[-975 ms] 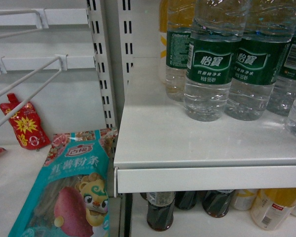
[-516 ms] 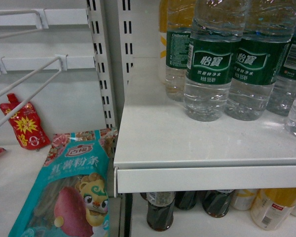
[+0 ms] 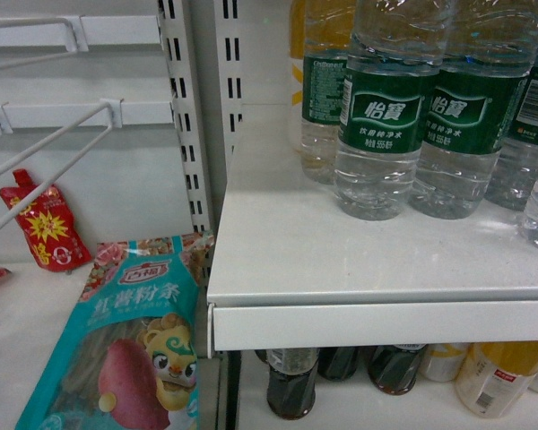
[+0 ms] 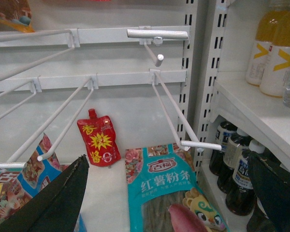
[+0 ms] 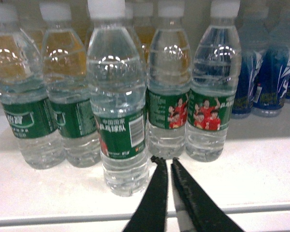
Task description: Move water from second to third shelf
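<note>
Right gripper (image 5: 165,163), fingers nearly together and empty, hovers just right of the front water bottle (image 5: 117,104) on the white shelf (image 5: 261,164); its base is cut off. Left gripper (image 4: 169,193) gapes wide.

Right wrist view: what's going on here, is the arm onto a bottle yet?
Not yet. The right gripper, its black fingers nearly together and holding nothing, sits in front of a row of clear ribbed plastic water bottles with green labels on the white shelf, just right of the bottle standing furthest forward. The left gripper is wide open and empty over by the wire hooks and the teal noodle packet. No bottle is gripped.
</note>
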You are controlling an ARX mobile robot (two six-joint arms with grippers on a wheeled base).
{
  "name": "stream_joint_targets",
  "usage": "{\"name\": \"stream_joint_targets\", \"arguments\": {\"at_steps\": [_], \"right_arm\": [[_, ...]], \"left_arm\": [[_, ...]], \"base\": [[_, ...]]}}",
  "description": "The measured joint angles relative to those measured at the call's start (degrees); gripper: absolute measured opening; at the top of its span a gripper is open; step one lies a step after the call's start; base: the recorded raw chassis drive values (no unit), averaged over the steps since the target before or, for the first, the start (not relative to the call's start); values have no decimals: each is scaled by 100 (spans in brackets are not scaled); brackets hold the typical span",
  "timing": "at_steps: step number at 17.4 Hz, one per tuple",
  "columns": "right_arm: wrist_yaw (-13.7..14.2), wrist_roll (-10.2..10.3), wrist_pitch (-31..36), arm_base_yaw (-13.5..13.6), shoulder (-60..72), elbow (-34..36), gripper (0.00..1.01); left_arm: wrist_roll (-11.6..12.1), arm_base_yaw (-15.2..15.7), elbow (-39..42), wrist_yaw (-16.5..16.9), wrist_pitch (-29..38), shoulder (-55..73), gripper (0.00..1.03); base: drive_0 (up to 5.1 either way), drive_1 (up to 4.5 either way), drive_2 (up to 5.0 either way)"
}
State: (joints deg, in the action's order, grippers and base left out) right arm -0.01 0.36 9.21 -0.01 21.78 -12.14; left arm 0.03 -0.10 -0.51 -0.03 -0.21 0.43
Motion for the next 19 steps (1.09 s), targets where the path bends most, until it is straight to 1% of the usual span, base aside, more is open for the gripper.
{"name": "stream_joint_targets", "arguments": {"at_steps": [1,6,11,12,13,14,18,19], "right_arm": [[0,-24,11,0,-151,190,2],[0,-22,-7,0,-675,640,2],[-2,-22,-129,0,-1043,872,2],[-2,-22,-188,0,-1119,901,2],[-4,-22,-804,0,-1528,909,2],[0,-22,-988,0,-1943,999,2],[0,-22,-911,0,-2109,1080,2],[-2,-22,-1005,0,-2153,1143,2]], "left_arm": [[0,0,0,2,0,2,98],[0,0,0,2,0,2,98],[0,0,0,0,0,2,98],[0,0,0,2,0,2,98],[0,0,0,2,0,0,98],[-2,0,0,-2,-2,2,98],[0,0,0,4,2,0,98],[0,0,0,-11,-2,2,98]], "base": [[-486,255,255],[0,0,0],[0,0,0],[0,0,0],[0,0,0],[0,0,0],[0,0,0],[0,0,0]]}}
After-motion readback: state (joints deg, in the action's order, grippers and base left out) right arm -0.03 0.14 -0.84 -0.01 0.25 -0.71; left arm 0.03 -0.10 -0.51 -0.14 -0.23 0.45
